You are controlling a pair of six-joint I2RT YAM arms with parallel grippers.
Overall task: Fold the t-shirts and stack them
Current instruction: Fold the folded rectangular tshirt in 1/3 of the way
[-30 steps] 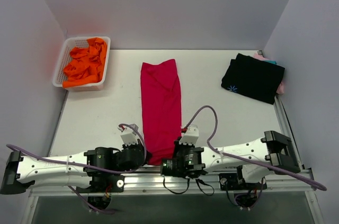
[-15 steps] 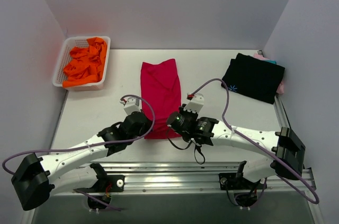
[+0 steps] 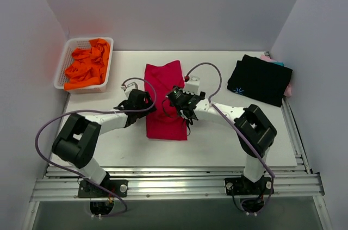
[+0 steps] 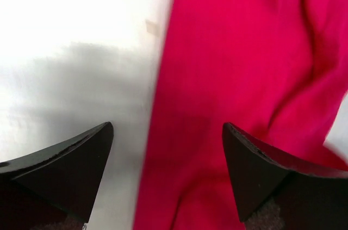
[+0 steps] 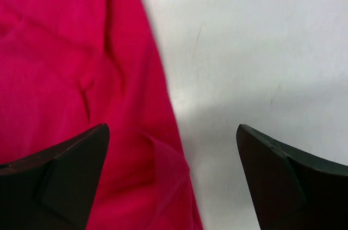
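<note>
White walls close in a pale surface (image 3: 109,137) on three sides. The left end effector (image 4: 167,126) has its two dark fingers spread wide apart, and nothing is held between them. Below it lies the left edge of the crimson-red t-shirt (image 3: 165,124), with cloth on one side and bare surface on the other. The right end effector (image 5: 172,126) is also spread wide and holds nothing; it hangs over the right edge of the same t-shirt. Both point down at the cloth, one on each side. Whether the fingertips touch the cloth cannot be told.

From its wrist, the left arm runs back and to the left, low over the surface, to an elbow near the front left. The right arm mirrors it, with its elbow near the front right.

The red t-shirt lies in the middle of the surface as a narrow strip, wrinkled between the two end effectors. At the far right corner a folded black t-shirt (image 3: 260,79) rests on a pink one (image 3: 288,89) and a teal one (image 3: 277,63), only the edges of which show. At the far left stands a white basket (image 3: 61,67) with orange cloth (image 3: 87,64) in it.
</note>
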